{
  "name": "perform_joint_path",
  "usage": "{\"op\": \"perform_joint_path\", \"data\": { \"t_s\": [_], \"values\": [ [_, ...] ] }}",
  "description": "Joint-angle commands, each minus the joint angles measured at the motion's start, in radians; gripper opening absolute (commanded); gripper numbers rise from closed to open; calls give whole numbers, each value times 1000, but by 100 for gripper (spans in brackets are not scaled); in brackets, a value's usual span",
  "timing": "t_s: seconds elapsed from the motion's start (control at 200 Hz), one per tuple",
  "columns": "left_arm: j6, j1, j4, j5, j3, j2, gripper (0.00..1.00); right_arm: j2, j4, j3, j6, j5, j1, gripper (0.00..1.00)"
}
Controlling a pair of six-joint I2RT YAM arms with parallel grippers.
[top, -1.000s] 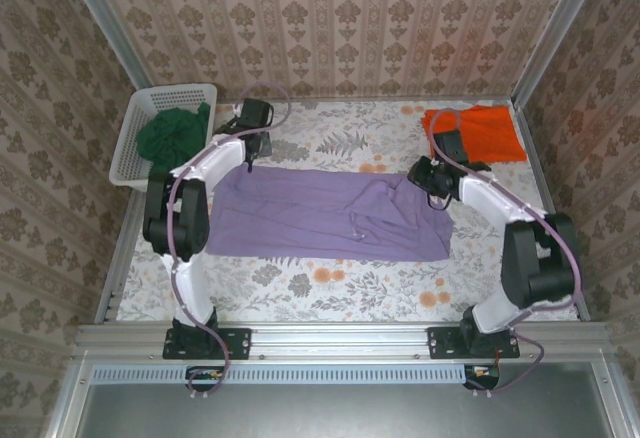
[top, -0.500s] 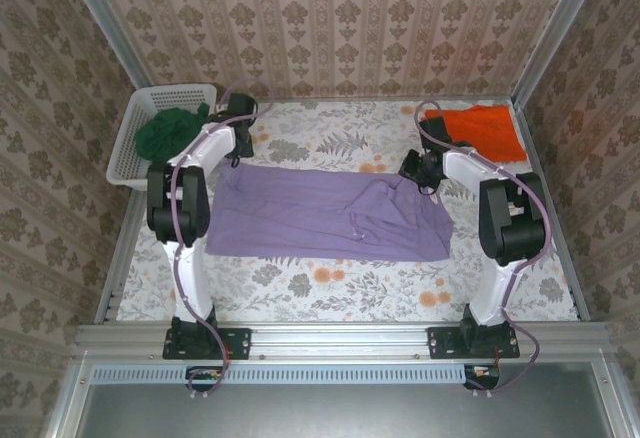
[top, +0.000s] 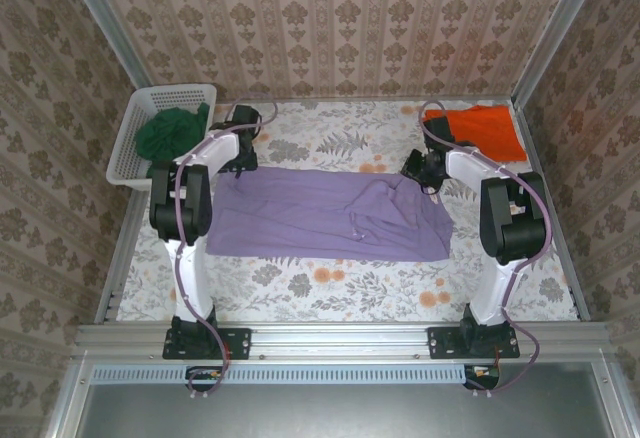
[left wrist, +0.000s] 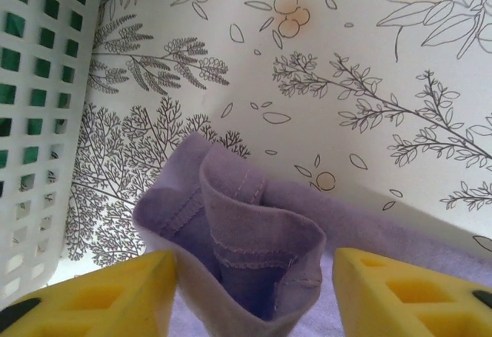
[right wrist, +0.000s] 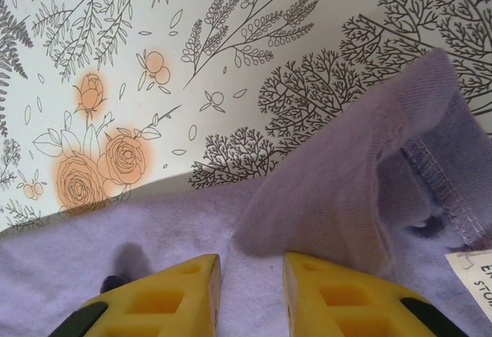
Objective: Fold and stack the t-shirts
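**Right arm swings in, both grippers now on the purple tee's far corners**

Compared to a second ago, the right arm has tucked its elbow in and its wrist sits a bit farther back, while the left wrist has dropped down onto the cloth's far-left corner.

Nearest the arm bases, the floral-print table [top: 330, 283] is bare. Then comes the soft lilac-purple cotton t-shirt [top: 320, 213], laid out as a long flat strip across the middle, a little rumpled toward its right end. At its far-right corner the right gripper [right wrist: 250, 264] is partly open around a tented-up fold. At the far-left corner the left gripper [left wrist: 254, 264] stands about halfway open with a curled hem between its fingers. I honestly can't tell if it has a grip.

Farther back, the crumpled dark green tee [top: 170, 133] sits in the white plastic lattice basket [top: 130, 163], and the bright orange tee [top: 485, 130] lies flat at the far right.

I'd say orange is maybe done, purple is mid-fold, green is untouched and nothing is stacked.

As for writing, a small white sewn-in tag [right wrist: 477, 271] shows "E" and "STO", cut off at the edge.
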Motion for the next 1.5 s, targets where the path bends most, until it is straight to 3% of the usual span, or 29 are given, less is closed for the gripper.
{"op": "perform_joint_path", "data": {
  "t_s": [0.0, 0.065, 0.24, 0.49, 0.575, 0.685, 0.735, 0.78, 0.91, 0.985, 1.175, 1.34, 1.495],
  "values": [
    [-13, 6, 7, -1, -30, -25, 44, 21, 0, 3, -4, -22, -7, 29],
    [-23, 9, 30, -5, -56, -48, 31, 25, 3, 2, 1, -25, -10, 29],
    [-66, 8, 144, -66, -199, -177, 14, 31, 9, -4, 5, -36, -16, 25],
    [-200, 19, 314, -174, -461, -358, 12, 37, 16, -9, 15, -53, -28, 22],
    [-258, 35, 321, -197, -508, -390, 20, 38, 16, -11, 20, -55, -32, 22],
    [-317, 54, 294, -184, -534, -411, 21, 34, 25, -20, 39, -58, -44, 22],
    [-345, 56, 291, -195, -553, -433, 31, 33, 35, -27, 49, -69, -50, 23],
    [-368, 58, 301, -198, -575, -462, 34, 31, 43, -32, 58, -80, -56, 23],
    [-294, 62, 349, -117, -552, -500, 42, 4, 68, -47, 66, -99, -61, 24],
    [-240, 60, 304, -47, -459, -458, 50, -17, 93, -61, 73, -119, -59, 26],
    [-203, 71, 147, 85, -220, -245, 53, -19, 97, -55, 60, -148, -59, 29],
    [-148, 81, 81, 103, -89, -110, 62, -5, 12, -12, 16, -97, -57, 35],
    [-101, 80, 80, 64, -78, -91, 66, -36, -11, -16, -34, -19, -57, 47]
  ]
}}
